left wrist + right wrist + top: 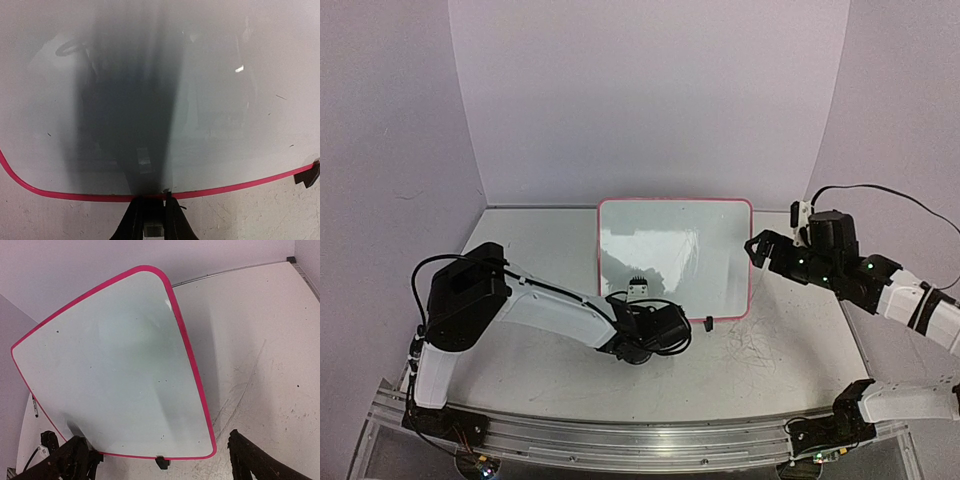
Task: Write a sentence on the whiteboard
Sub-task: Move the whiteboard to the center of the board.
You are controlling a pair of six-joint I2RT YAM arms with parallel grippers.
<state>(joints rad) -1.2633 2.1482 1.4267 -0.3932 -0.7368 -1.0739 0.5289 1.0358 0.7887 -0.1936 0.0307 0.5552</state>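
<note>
Toward the far middle of the table point(770, 360) sits the whiteboard point(675, 255), its surface blank, with a black clip foot point(708, 323) on its near rim. At that rim the left gripper point(152, 202) has its fingers nearly together. Just right of the board, the right gripper point(757, 250) hovers with its fingers spread wide.

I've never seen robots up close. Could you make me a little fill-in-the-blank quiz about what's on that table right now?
1. The small white rectangular board on the scuffed white table has a rim coloured ____.
2. Its writing surface shows ____ handwriting yet.
3. The right gripper, beside the board's right edge, is ____.
4. The left gripper, at the board's near edge, is ____.
Missing words: pink; no; open; shut.
</note>
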